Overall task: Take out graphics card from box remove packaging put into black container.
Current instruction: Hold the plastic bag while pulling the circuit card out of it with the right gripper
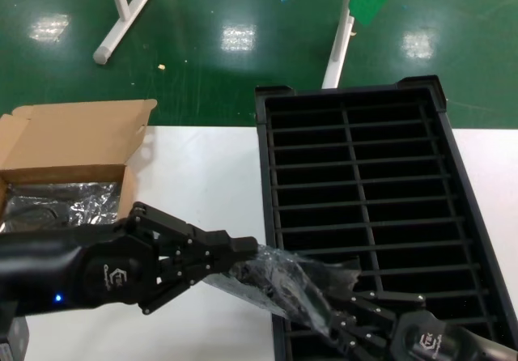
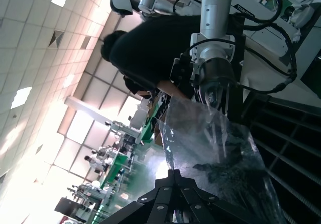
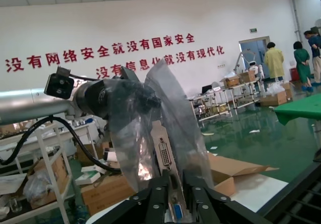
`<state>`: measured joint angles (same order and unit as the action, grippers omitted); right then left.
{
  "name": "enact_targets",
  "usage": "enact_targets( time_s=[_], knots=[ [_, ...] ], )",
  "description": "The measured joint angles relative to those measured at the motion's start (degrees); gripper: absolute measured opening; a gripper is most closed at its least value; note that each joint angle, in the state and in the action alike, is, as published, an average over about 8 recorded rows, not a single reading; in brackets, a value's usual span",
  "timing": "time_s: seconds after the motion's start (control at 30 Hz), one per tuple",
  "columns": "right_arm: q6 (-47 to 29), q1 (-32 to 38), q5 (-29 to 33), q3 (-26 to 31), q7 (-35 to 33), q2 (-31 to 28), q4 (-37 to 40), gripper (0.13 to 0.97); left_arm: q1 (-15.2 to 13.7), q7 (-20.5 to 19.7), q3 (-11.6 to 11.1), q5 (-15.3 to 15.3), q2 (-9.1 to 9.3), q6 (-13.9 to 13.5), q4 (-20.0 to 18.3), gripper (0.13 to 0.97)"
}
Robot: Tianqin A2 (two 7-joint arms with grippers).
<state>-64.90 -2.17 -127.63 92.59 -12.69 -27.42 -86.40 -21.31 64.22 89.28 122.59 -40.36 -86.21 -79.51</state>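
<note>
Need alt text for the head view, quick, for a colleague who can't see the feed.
Both grippers hold the bagged graphics card between them over the near-left corner of the black container: left gripper on one end of the packaging, right gripper on the other. The open box sits far left on the white table.

Black linkage fingers (image 1: 212, 257), silver screws, white logos.
</note>
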Motion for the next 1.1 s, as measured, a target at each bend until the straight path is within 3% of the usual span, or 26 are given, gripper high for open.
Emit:
enact_targets(
  time_s=[0.17, 0.43, 0.57, 1.1],
  knots=[
    [0.31, 0.11, 0.06, 0.39, 0.55, -0.07, -0.94, 0.210, 1.27, -0.48, -0.46, 0.42, 0.00, 0.16, -1.01, 0.143],
    [0.78, 0.25, -0.21, 0.87, 1.82, -0.12, -2.18, 0.341, 1.80, -0.47, -0.61, 0.56, 0.30, 0.21, -1.19, 0.143],
    [0.90, 0.52, -0.25, 1.13, 2.14, -0.02, -2.13, 0.341, 2.18, -0.79, -0.76, 0.67, 0.42, 0.47, -1.70, 0.143],
    [1.44, 2.52, -0.13, 1.93, 1.98, 1.36, -0.52, 0.722, 4.69, -3.47, -2.07, 1.65, -0.46, 1.10, -4.15, 0.143]
  ],
)
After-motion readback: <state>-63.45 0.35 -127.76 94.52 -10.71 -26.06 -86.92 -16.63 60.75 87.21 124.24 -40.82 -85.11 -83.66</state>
